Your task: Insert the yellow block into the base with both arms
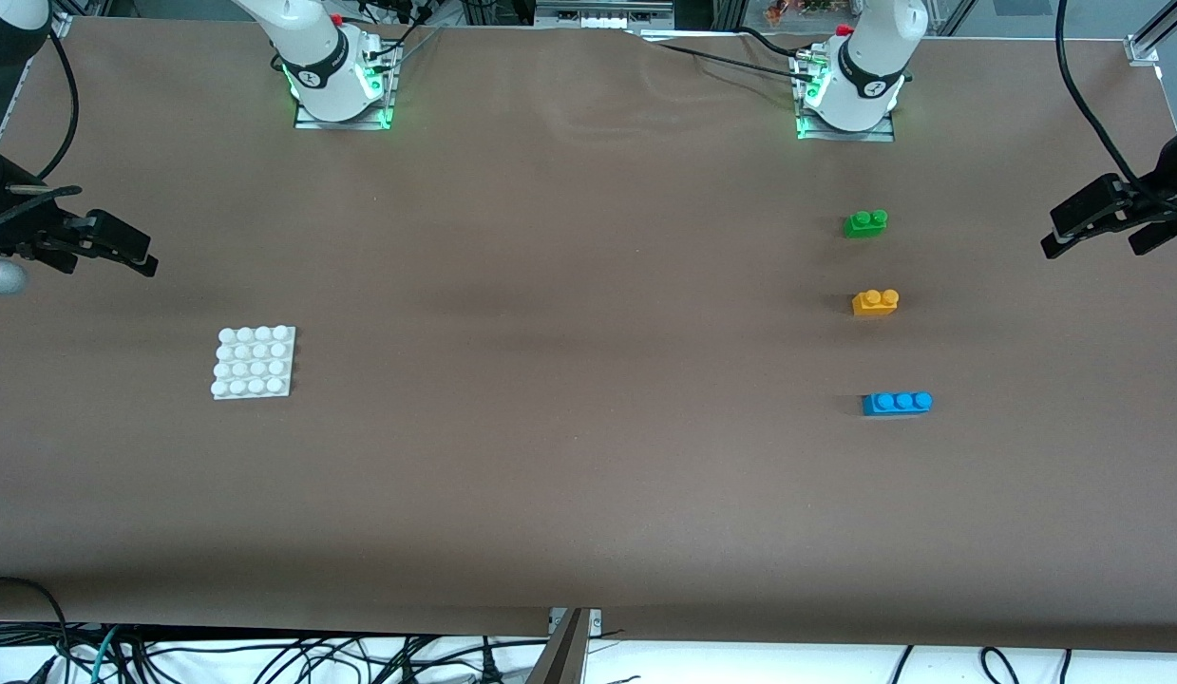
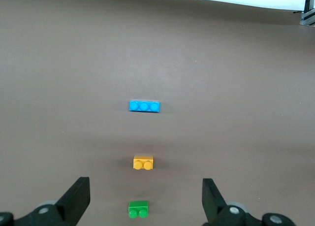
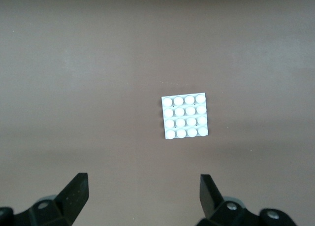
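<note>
On table, yellow block [image 1: 875,302] well apart from raised, spread left tool [image 2: 146,199]

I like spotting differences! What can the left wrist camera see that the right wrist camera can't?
Only the left wrist view shows the three bricks lying in a row: the green brick, the yellow block and the blue brick. Only the right wrist view shows the white base. Both show bare brown table and their own open, empty claw: the left claw, the right claw.
</note>
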